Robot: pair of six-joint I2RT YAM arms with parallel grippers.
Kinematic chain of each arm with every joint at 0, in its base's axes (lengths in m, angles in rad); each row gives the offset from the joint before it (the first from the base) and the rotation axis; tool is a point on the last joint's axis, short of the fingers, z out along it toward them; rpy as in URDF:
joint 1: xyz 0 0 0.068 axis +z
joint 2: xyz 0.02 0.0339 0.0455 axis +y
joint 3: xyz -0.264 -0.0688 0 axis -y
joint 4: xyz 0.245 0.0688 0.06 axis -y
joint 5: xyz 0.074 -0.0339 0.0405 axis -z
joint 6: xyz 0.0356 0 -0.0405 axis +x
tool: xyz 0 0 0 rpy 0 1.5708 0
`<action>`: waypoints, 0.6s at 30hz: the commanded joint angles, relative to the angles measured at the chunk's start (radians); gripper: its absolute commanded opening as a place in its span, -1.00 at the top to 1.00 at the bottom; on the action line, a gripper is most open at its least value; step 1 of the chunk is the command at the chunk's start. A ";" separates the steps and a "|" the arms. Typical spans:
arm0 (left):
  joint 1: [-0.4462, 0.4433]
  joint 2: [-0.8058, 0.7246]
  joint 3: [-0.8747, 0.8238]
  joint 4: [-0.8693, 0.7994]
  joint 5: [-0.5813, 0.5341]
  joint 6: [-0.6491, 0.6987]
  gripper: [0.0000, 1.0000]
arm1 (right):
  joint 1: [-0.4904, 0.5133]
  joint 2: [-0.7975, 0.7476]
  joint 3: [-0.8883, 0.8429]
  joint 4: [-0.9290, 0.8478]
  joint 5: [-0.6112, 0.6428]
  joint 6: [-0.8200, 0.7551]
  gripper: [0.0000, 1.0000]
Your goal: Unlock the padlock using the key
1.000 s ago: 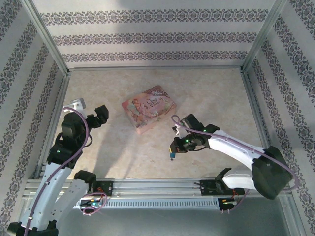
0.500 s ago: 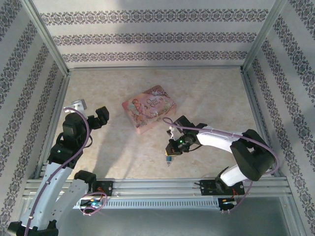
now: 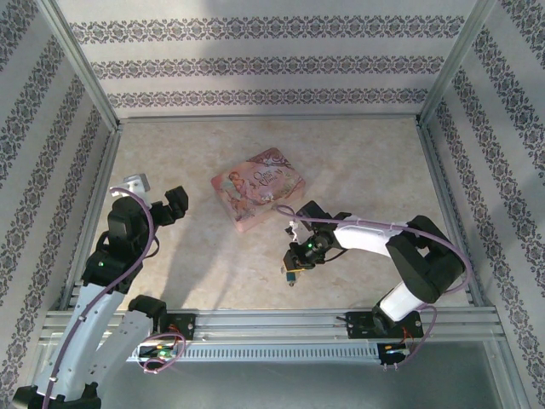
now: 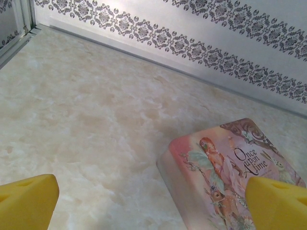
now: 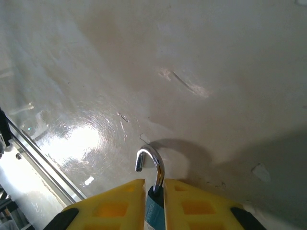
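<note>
1. A robot-lab test cell, dressed up to look homely.
2. Silvery aluminium frame posts [image 3: 81, 64] edge the damask-striped wallpaper panels [image 3: 255, 64].
3. A beige marble-look desk [image 3: 358, 162] ends at a slotted aluminium rail [image 3: 272, 324], which carries the white-and-black robot arms [image 3: 366, 239].

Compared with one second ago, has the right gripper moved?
Yes. Judged against the pink box, the right gripper has shifted slightly to the left in the top view.

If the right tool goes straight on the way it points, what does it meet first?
Probably the bare table: the right tool points down at it. The padlock between its fingers sticks out ahead, so its shackle would likely touch first.
</note>
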State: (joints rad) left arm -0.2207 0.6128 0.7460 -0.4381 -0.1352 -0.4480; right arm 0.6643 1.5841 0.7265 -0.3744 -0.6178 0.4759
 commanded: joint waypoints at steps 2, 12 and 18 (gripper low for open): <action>0.013 -0.019 0.025 -0.030 -0.008 0.010 -0.99 | -0.010 -0.056 0.030 -0.059 0.037 -0.024 0.52; 0.013 -0.062 -0.026 0.005 -0.127 0.019 -0.99 | -0.126 -0.372 0.080 -0.173 0.242 -0.071 0.17; 0.013 -0.115 -0.072 0.060 -0.308 0.148 -0.99 | -0.266 -0.517 0.078 -0.119 0.401 -0.162 -0.07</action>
State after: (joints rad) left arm -0.2207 0.5198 0.6861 -0.4320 -0.3107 -0.3977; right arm 0.4465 1.1095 0.7975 -0.4988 -0.3370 0.3862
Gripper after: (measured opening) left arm 0.994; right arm 0.524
